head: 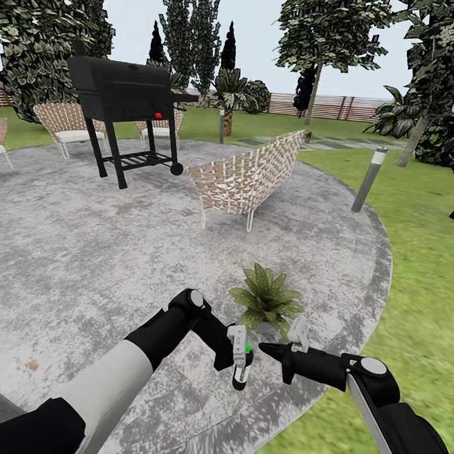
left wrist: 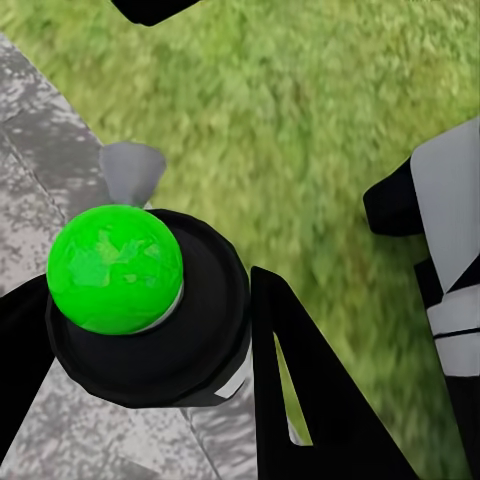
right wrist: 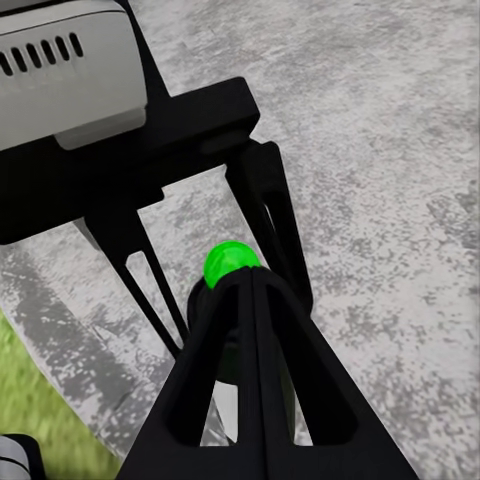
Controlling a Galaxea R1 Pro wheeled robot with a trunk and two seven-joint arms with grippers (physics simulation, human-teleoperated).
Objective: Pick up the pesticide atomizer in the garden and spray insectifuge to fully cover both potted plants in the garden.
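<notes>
My left gripper [head: 240, 362] holds the pesticide atomizer [head: 241, 372] by its body, 1 finger on each side, above the paved patio [head: 84, 258] near its edge with the lawn [head: 425, 279]. The atomizer hangs roughly upright: its long axis runs near vertical, with a bright green knob at the top and the dark end pointing down toward the paving. My right gripper [head: 265, 349] has its 2 fingers brought together to a point with nothing between them, the tip just beside the green knob. 1 potted plant [head: 268, 300] sits on the patio directly beyond both grippers. Risk 1: a sideways push from the right tip could tilt or dislodge the atomizer, because the left hold is around a narrow body. Risk 2: I cannot tell which way the nozzle faces; if it points away from the plant, the spray would land on the paving, not the leaves.
</notes>
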